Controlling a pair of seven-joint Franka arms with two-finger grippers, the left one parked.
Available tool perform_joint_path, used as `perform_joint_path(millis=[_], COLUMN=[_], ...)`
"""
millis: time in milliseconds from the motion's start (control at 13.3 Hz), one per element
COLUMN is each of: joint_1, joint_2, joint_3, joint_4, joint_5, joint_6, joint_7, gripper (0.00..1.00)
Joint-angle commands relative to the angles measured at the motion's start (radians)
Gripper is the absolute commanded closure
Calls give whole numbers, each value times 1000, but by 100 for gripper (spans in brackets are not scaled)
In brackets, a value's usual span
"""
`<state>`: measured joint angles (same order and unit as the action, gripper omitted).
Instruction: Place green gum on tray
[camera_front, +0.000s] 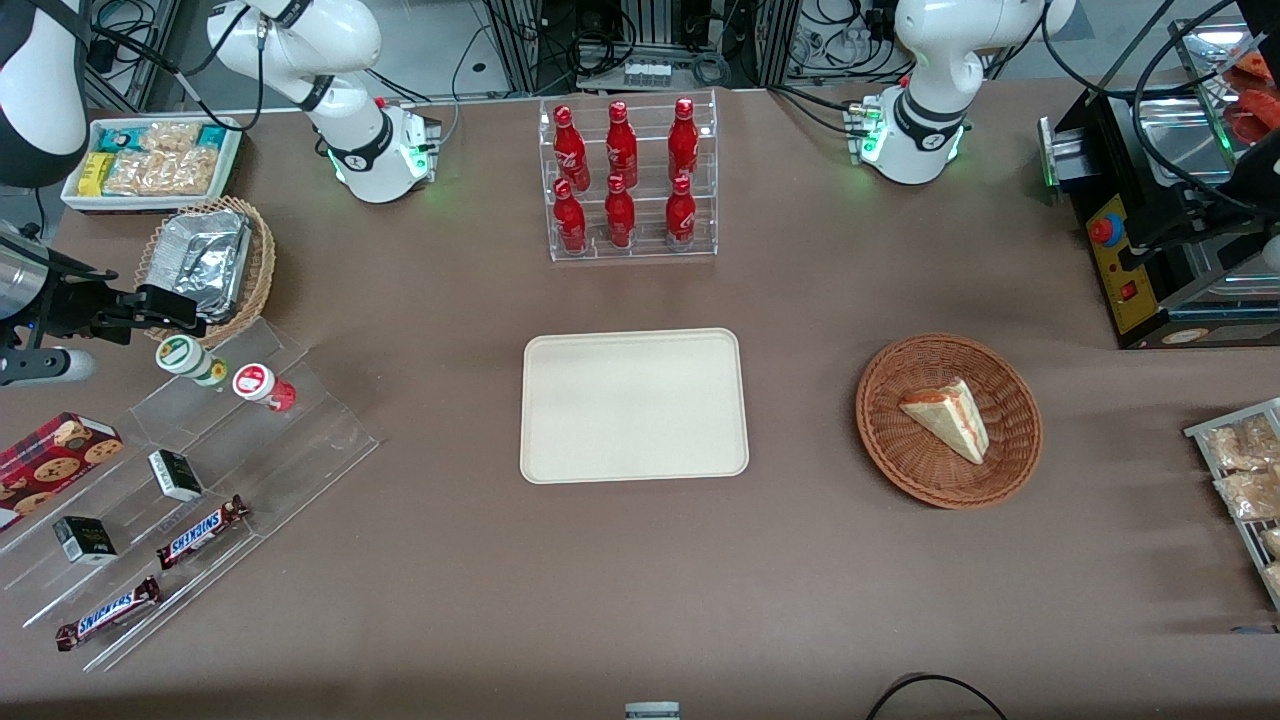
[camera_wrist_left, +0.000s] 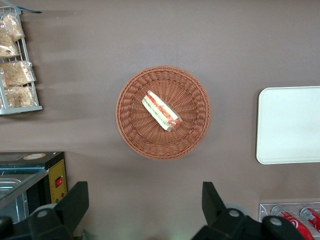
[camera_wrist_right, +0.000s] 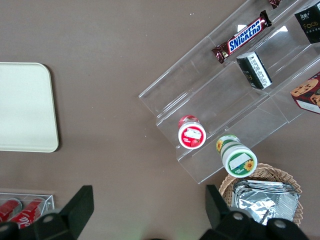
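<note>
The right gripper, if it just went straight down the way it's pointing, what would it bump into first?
Probably bare brown table. The right gripper, open, points down between the tray and the clear stepped rack, with the green gum off to one side; depth is unclear.

1. We see the green gum (camera_front: 187, 360) on the stepped stand (camera_front: 250, 420), beside the red gum (camera_front: 263, 386).
2. The gripper (camera_front: 170, 312) hangs open just above the green gum.
3. The tray (camera_front: 634, 405) lies mid-table, well apart from both.

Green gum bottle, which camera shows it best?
The right wrist view: the green gum shows large on the clear stand, the open hand above. The front view shows it small; the left wrist view misses it.
</note>
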<state>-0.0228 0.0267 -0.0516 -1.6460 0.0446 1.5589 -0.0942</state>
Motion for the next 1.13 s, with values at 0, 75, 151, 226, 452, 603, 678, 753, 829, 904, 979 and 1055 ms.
perform_joint_path(millis=[0,75,151,226,452,603,678,753,829,904,979,1055], joint_1=[-5,-5,-5,-5,-23,-34,-34,-34,-37,-55,-71,-89], joint_2=[12,13,15,12,-1,-46,-83,-118,-148,-168,-180,-185], joint_3=[-4,-5,-5,-5,-7,-8,-8,-8,-8,-8,-10,-10], joint_4=[31,31,29,19,-44,-140,-208,-275,-340,-388,-427,-452], joint_5=[-6,-6,-6,-11,-17,-23,-44,-66,-72,-77,-77,-77], joint_6=[-26,-28,-28,-31,-11,74,134,195,249,291,335,374], joint_7=[4,1,1,-1,-63,-146,-194,-240,-281,-332,-398,-476], gripper=[1,1,1,1,0,0,1,1,1,1,1,1])
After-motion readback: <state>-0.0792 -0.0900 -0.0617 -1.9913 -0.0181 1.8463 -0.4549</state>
